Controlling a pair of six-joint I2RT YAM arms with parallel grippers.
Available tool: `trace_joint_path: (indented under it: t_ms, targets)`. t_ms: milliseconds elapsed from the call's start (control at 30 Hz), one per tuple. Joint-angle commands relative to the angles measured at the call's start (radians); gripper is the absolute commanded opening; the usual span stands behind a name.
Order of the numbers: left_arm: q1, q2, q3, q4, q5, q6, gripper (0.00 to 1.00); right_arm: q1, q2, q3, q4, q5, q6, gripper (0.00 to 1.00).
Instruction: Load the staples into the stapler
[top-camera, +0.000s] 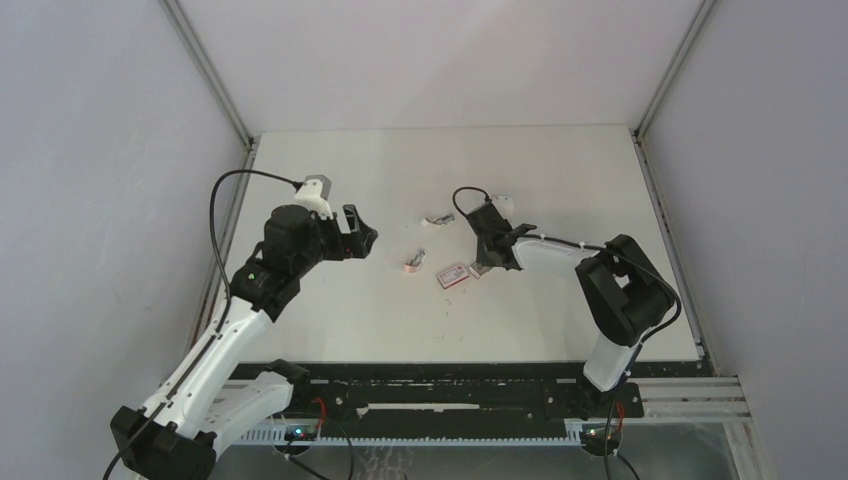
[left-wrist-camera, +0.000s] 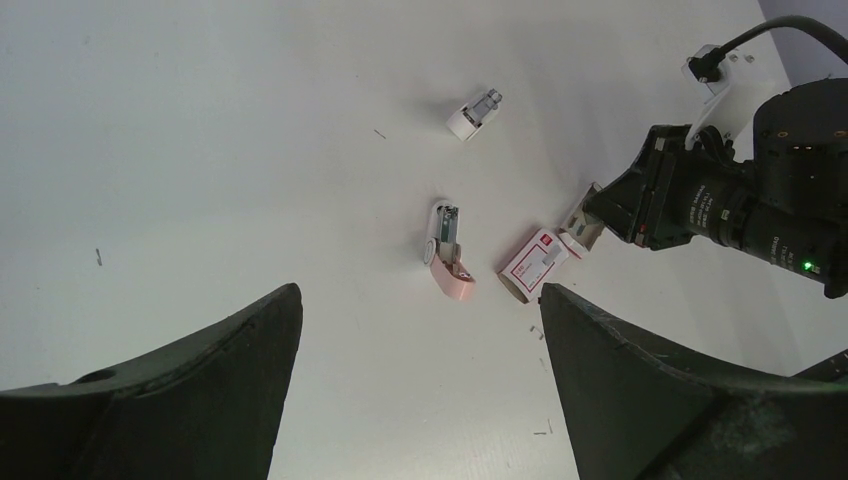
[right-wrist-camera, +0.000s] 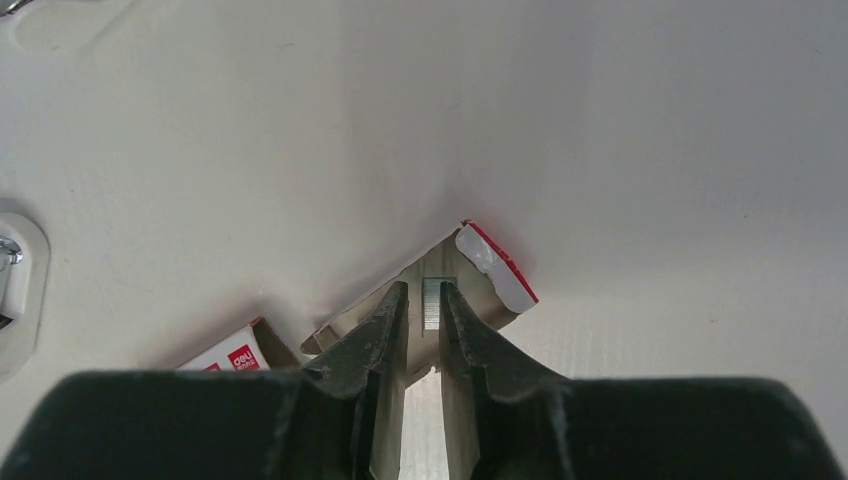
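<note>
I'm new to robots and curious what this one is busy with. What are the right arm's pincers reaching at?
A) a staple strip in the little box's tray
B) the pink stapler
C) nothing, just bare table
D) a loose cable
A: the right wrist view shows the right gripper with its tips either side of the silvery staples in the pulled-out tray; the pink stapler lies apart.

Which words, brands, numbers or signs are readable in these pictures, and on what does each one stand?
"deli": white letters on a red logo on the box, right wrist view.
Small print under that logo: too small to read.
Label on the same box in the left wrist and top views: blurred, not readable.
Nothing else shows readable text.
</note>
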Motion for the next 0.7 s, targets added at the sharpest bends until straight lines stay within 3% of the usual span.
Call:
trace_joint_path:
  t_ms: [0, 300, 500, 667]
  targets:
    - [-0.003, -0.004, -0.004, 0.037, 0.003, -0.011, 0.92, 0.012, 0.010, 0.037, 0.007, 0.015, 0.003, 0.16]
    - [-0.003, 0.000, -0.006, 0.040, -0.002, -0.014, 0.92, 0.013, 0.026, 0.038, 0.011, 0.010, 0.002, 0.11]
    - [-0.004, -0.001, -0.008, 0.040, -0.007, -0.013, 0.92, 0.012, 0.038, 0.042, 0.013, 0.009, 0.007, 0.01]
    - [-0.004, -0.003, -0.019, 0.052, -0.007, -0.019, 0.92, 0.013, 0.010, 0.044, 0.010, 0.008, 0.014, 0.00]
